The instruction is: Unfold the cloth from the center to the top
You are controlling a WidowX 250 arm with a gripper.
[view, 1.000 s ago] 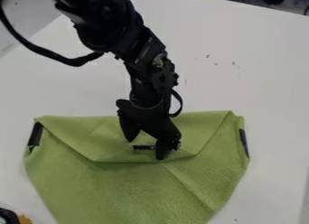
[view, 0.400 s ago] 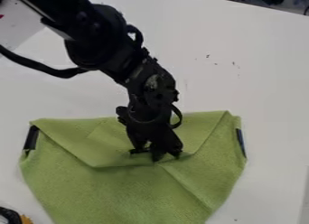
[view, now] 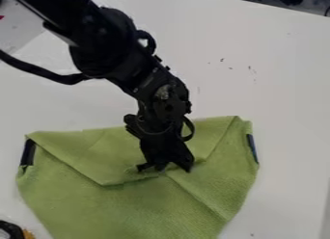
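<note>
The gripper (view: 165, 167) is at the middle of the green cloth (view: 122, 209), low over the bottom edge of its folded top flap (view: 93, 153). It has closed on the flap's edge, where the fabric bunches around the fingertips. The flap lies folded down over the cloth's upper part, its slanting edges joined by a wide bottom edge. The bit of cloth between the fingers is mostly hidden by the gripper.
Dark tabs stick out at the cloth's left and right upper corners. A black and orange object (view: 13, 230) lies at the lower left corner of the white table (view: 258, 88).
The gripper's fingers, apart one second ago, have come together on the flap. The cloth has shifted a little to the left, and its flap has creased near the gripper.
</note>
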